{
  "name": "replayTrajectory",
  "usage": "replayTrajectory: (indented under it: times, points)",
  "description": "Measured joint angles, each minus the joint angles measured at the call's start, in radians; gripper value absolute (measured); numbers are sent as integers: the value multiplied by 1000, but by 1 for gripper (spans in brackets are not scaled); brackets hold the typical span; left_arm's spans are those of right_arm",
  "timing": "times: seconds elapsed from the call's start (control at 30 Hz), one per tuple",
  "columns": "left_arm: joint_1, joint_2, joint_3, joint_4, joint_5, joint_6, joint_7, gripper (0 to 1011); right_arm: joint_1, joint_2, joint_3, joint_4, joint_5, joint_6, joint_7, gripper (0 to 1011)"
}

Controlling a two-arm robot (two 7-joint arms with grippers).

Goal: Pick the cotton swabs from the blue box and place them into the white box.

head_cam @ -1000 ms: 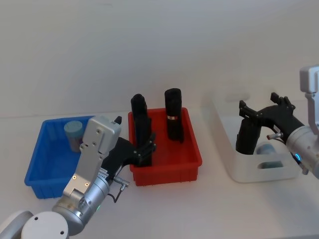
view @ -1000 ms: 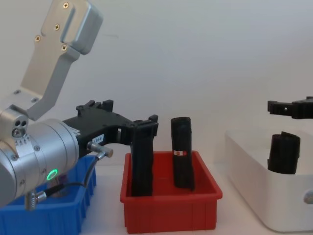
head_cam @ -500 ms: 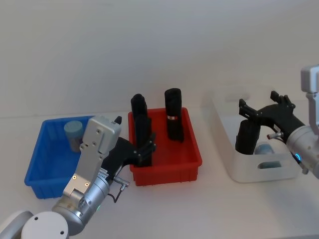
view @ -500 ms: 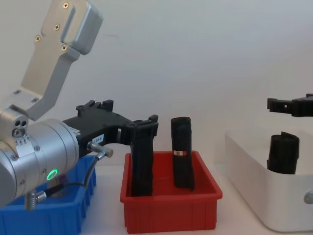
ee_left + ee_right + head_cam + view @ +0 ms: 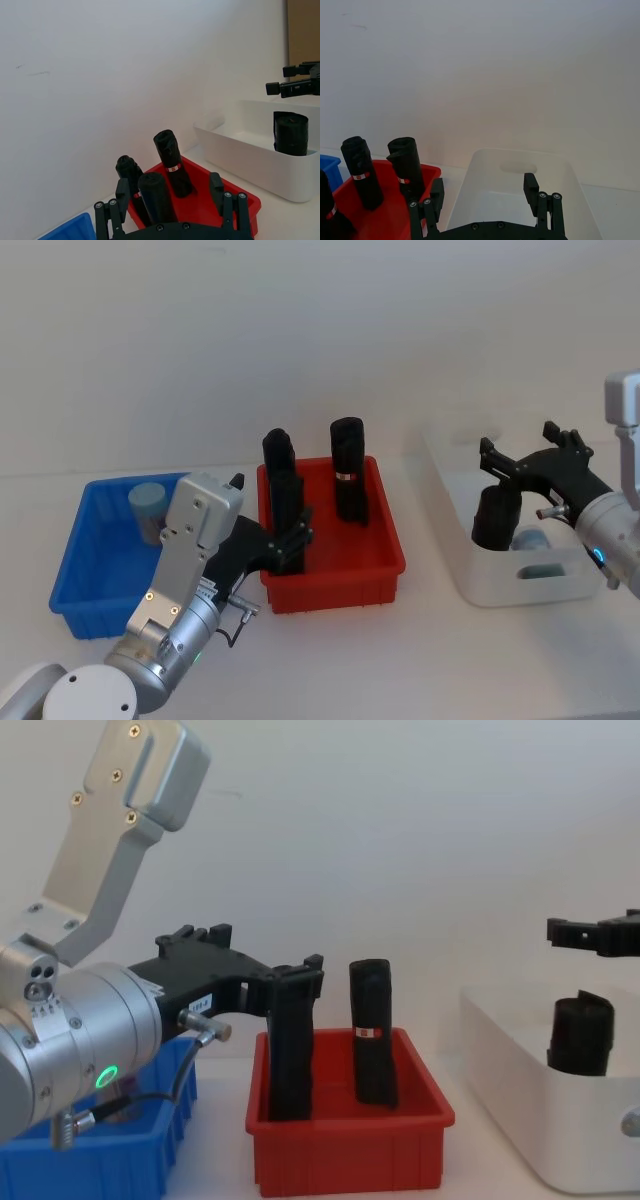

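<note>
On the left, the blue box (image 5: pixel 110 555) sits on the tabletop (image 5: pixel 400 660) with one jar of the cotton swabs (image 5: pixel 148 508) standing in its far corner, untouched. The left claw (image 5: pixel 292 532) hovers over the near left part of the red bin (image 5: pixel 385 570), unmoved over the last second; its fingers (image 5: pixel 122 192) stand spread, released, on either side of one of the black rolls (image 5: pixel 157 197) without pressing it.

On the right there is the one change. The right claw (image 5: pixel 533 462) has risen slightly above the white box (image 5: pixel 480 580), its fingers (image 5: pixel 531 187) apart and empty. The dark roll (image 5: pixel 494 516) below it still stands in the tub, and a pale bluish lid (image 5: pixel 533 539) shows beside it on the floor of the box.

So one jar seems delivered and the right arm is clearing out; the jar in the blue box is probably next.
</note>
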State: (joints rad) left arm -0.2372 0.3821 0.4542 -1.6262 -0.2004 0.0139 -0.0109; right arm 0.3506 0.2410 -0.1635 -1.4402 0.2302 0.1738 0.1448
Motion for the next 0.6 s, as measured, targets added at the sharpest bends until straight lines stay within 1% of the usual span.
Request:
replayTrajectory:
  times: [0.6]
  points:
    - [0,0,0,0,0,0,0,1004,-1,0,0,-1,0,-2,0,1001]
